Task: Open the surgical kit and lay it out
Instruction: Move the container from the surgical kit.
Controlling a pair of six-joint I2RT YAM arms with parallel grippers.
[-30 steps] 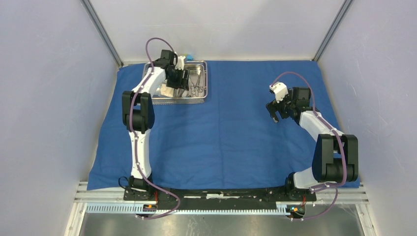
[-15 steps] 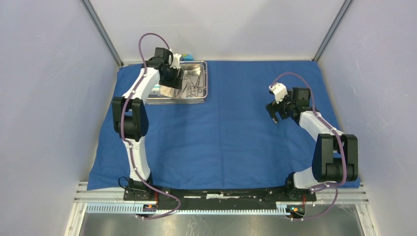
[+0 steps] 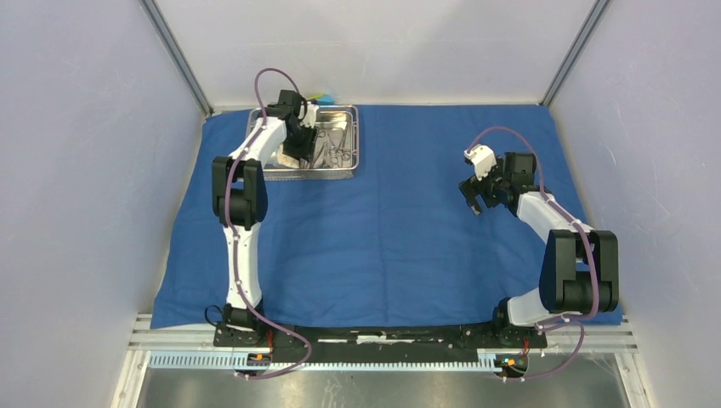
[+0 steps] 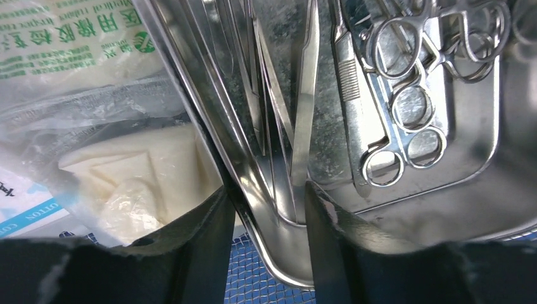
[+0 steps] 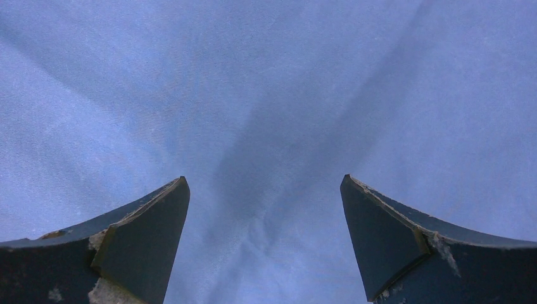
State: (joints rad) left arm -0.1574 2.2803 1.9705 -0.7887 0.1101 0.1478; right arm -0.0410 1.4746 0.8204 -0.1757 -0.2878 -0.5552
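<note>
Steel pan (image 4: 443, 164) rim between left tool (image 4: 265, 247) fingers (image 4: 202, 253); grip unclear; packets (image 4: 126, 171) cropped.

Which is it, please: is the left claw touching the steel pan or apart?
Cannot tell. Left wrist view: the left claw straddles the steel pan at its rim, without plain contact or gap.

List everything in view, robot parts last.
cloth wrap: one, blue, spread over the table
wire-mesh tray: one, steel, far left on the cloth
steel pan: one, silver, inside the tray's right part
ring-handled instruments: several, silver, in the pan
tweezers: at least one, silver, in the pan
packets: at least two, clear, in the tray left of the pan
small block: one, blue-yellow, behind the tray
left hand: one, black, fingers either side of the pan's wall
right hand: one, black, open over bare cloth
</note>
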